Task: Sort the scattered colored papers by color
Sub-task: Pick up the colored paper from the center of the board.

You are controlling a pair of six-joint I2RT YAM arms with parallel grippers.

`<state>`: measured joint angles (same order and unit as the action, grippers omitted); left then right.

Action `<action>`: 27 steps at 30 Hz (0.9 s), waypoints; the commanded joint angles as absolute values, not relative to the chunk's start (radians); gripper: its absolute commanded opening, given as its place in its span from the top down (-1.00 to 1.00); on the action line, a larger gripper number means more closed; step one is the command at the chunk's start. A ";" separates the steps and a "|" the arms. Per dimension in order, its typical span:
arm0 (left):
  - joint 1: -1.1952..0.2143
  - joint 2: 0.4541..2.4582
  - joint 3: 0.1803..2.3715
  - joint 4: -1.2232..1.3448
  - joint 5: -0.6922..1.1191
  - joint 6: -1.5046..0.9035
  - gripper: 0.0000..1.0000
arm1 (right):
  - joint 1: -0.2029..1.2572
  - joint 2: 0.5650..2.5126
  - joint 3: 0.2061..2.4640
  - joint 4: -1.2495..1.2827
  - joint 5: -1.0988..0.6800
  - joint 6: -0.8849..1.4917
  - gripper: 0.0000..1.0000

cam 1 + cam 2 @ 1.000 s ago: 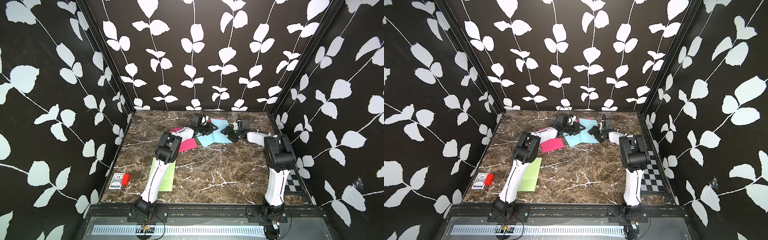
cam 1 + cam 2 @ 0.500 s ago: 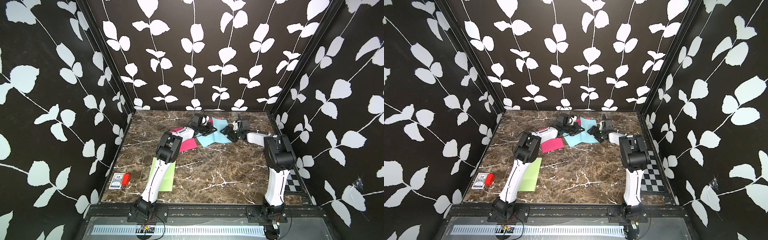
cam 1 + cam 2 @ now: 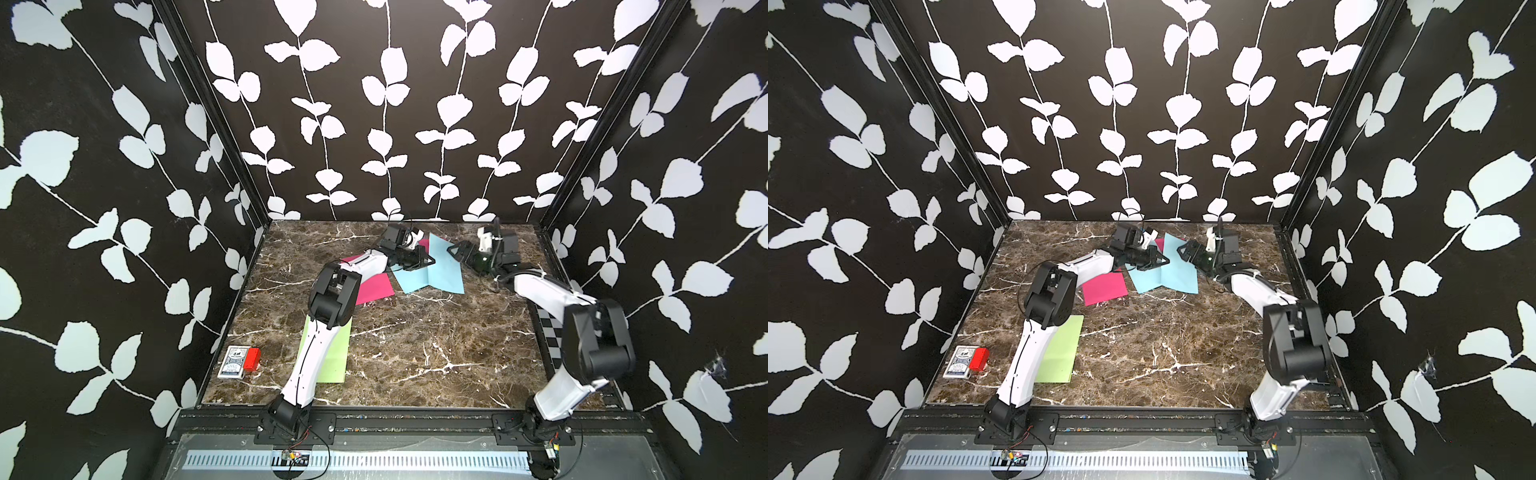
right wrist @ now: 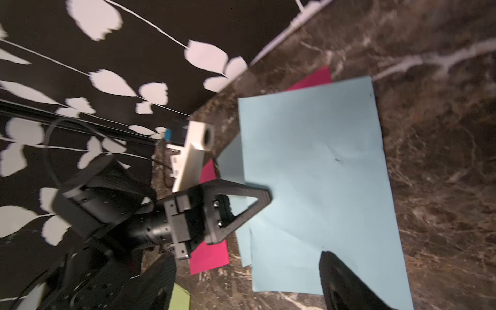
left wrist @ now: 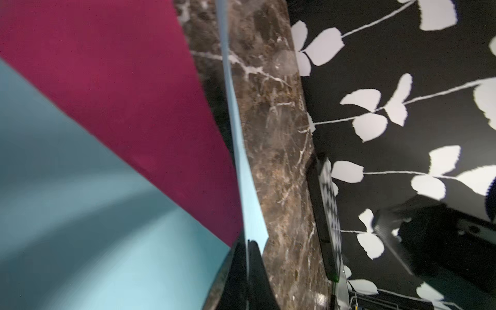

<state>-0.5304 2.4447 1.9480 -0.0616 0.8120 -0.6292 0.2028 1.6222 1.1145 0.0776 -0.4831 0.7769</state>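
Observation:
Two overlapping pale blue papers (image 3: 432,272) (image 3: 1169,274) lie at the back middle of the marble table. A magenta-pink paper (image 3: 374,289) (image 3: 1104,288) lies left of them, and another pink corner (image 3: 424,243) shows behind them. A light green paper (image 3: 334,353) (image 3: 1061,353) lies at the front left, partly under my left arm. My left gripper (image 3: 426,259) (image 5: 248,243) is shut on the raised edge of one blue paper (image 5: 239,134). My right gripper (image 3: 457,251) (image 4: 245,257) stands open just right of the blue papers (image 4: 322,174), with nothing between its fingers.
A patterned card box (image 3: 233,362) with a red block (image 3: 252,359) sits at the front left edge. A black-and-white checkerboard panel (image 3: 548,332) lies along the right edge. Leaf-patterned walls close in three sides.
My left gripper's jaws have closed on the blue paper's edge. My right gripper's jaws have spread a little wider. My left arm has hardly moved, but my right gripper has risen.

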 commanded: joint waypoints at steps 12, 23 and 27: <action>-0.465 1.863 1.469 0.247 1.224 -0.536 1.00 | 0.156 1.245 0.893 0.133 -0.570 0.782 -0.67; -0.440 1.626 1.261 0.170 1.316 -0.351 1.00 | 0.140 1.178 0.764 0.382 -0.792 0.885 -0.66; -0.438 1.639 1.275 0.170 1.326 -0.357 1.00 | 0.140 1.177 0.719 0.505 -0.842 0.945 -0.63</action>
<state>-0.4385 1.6581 1.2747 0.1650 1.2915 -0.3878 0.1410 1.1919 0.7597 0.3405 -0.7670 0.8879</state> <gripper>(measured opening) 0.046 0.820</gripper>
